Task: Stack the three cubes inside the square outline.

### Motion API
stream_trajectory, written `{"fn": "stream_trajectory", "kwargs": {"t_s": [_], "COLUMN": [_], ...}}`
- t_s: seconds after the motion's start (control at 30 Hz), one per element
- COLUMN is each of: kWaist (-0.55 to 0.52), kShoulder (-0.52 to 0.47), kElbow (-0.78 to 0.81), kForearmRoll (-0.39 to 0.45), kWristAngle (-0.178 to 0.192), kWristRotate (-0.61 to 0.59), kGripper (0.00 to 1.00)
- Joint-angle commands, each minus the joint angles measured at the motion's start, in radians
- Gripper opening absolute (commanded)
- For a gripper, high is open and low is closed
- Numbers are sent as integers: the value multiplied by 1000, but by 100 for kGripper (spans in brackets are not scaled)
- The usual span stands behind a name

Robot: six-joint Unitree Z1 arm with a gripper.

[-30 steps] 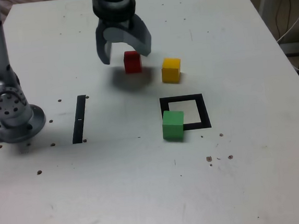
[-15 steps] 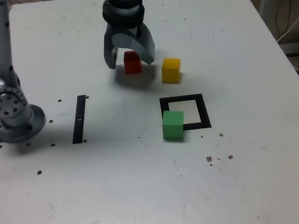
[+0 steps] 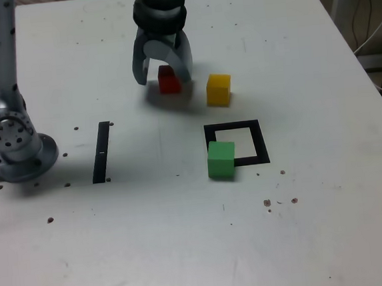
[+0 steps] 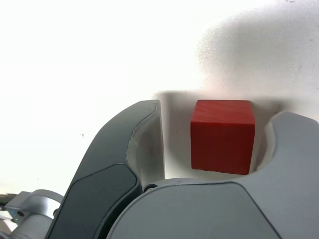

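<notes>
Hand: my hand [image 3: 164, 75] has dropped around the red cube [image 3: 169, 79] and its fingers have narrowed; in the wrist view a gap shows on at least one side, so not gripping yet.
Red cube: on the table [image 3: 290, 54], toward its far edge, between the fingers.
Meaning: pick of the first cube is about to close (I judge).
Yellow cube [image 3: 218, 89]: just beside, clear of the fingers.
Green cube [image 3: 221, 159]: sits on the near corner of the square outline [image 3: 261, 140], partly over it; may need shifting.
Black strip [image 3: 101, 152]: well apart.
</notes>
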State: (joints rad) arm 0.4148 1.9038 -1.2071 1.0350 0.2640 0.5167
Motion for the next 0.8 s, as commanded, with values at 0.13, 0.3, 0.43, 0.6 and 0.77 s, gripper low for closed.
{"fn": "stream_trajectory", "kwargs": {"t_s": [0.13,0.3,0.43,0.6,0.77], "kWaist": [0,0,0,0,0], "kShoulder": [11,15,18,23,18], "kElbow": [-11,-12,-12,-14,-17], "kForearmRoll": [16,20,18,17,18], "kWristAngle": [1,1,1,1,-4], "kWristRotate": [2,2,7,20,28], "kGripper": [48,40,34,28,23]}}
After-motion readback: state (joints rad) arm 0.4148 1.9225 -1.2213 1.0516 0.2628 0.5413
